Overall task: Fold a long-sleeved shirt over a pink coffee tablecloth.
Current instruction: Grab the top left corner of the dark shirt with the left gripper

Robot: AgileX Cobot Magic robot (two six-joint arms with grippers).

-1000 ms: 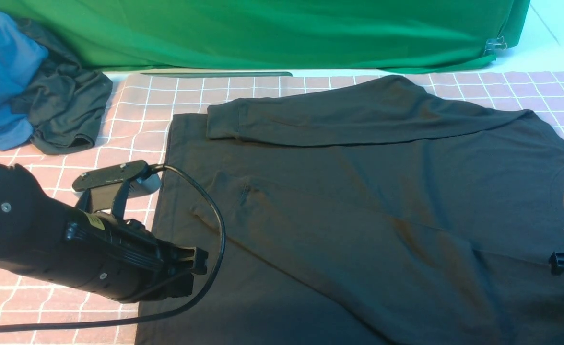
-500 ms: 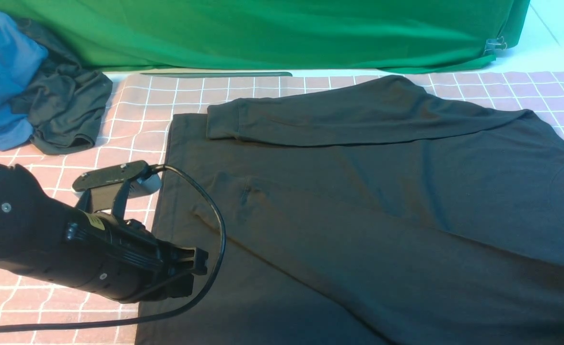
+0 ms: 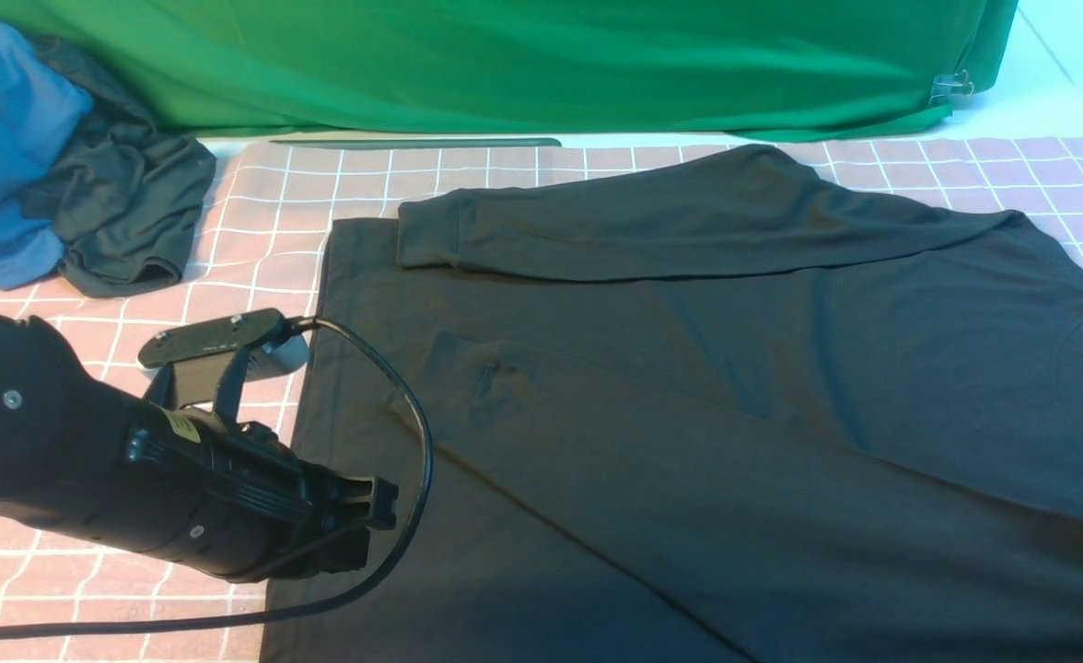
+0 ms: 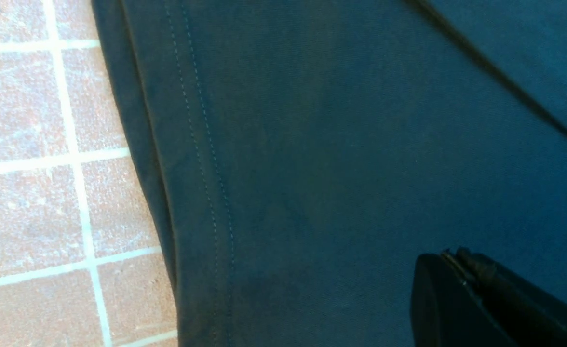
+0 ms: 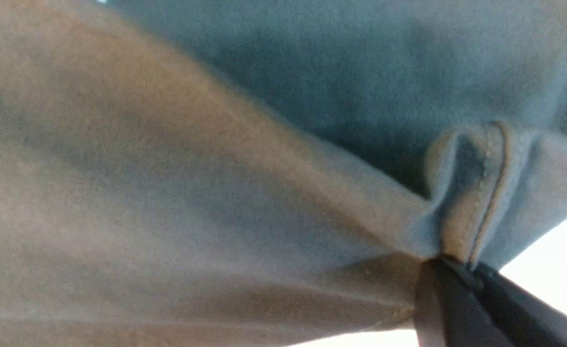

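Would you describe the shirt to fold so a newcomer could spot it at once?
Find the pink checked tablecloth before the green backdrop. The shirt is the large black garment spread across its middle and right, sleeves folded in. Unlike the small dark garment and blue one crumpled at far left, it lies flat.

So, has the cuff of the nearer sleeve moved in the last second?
Yes. The cuff slid a little to the right, away from the shirt's hem, which stayed put.

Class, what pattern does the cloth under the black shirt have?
Pink tablecloth with a thin white grid; front view shows it best.
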